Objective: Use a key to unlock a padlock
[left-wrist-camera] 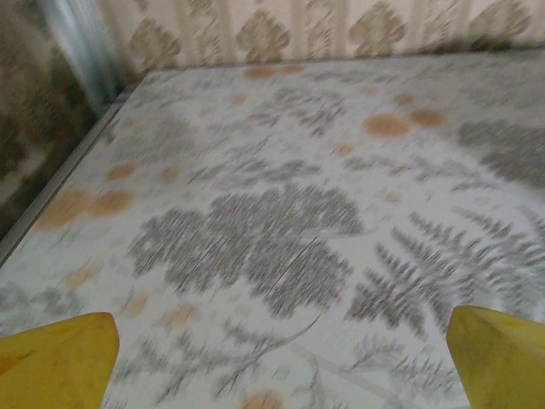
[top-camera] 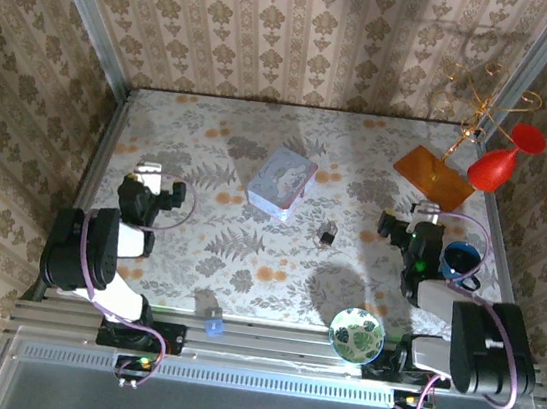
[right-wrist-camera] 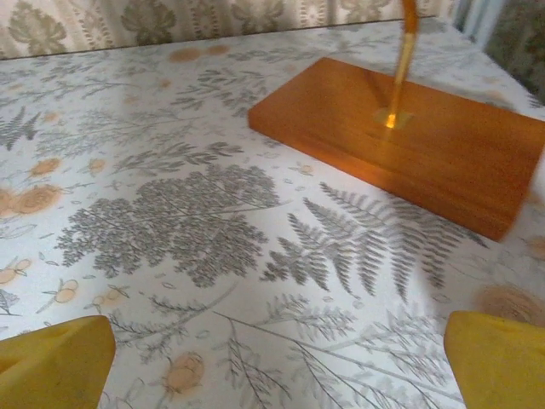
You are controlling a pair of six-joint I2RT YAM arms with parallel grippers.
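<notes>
At the middle of the table, box; to its right and before it, apart, padlock. Far right, stand; before that, mug. At the near edge, cap left of bowl.
</notes>
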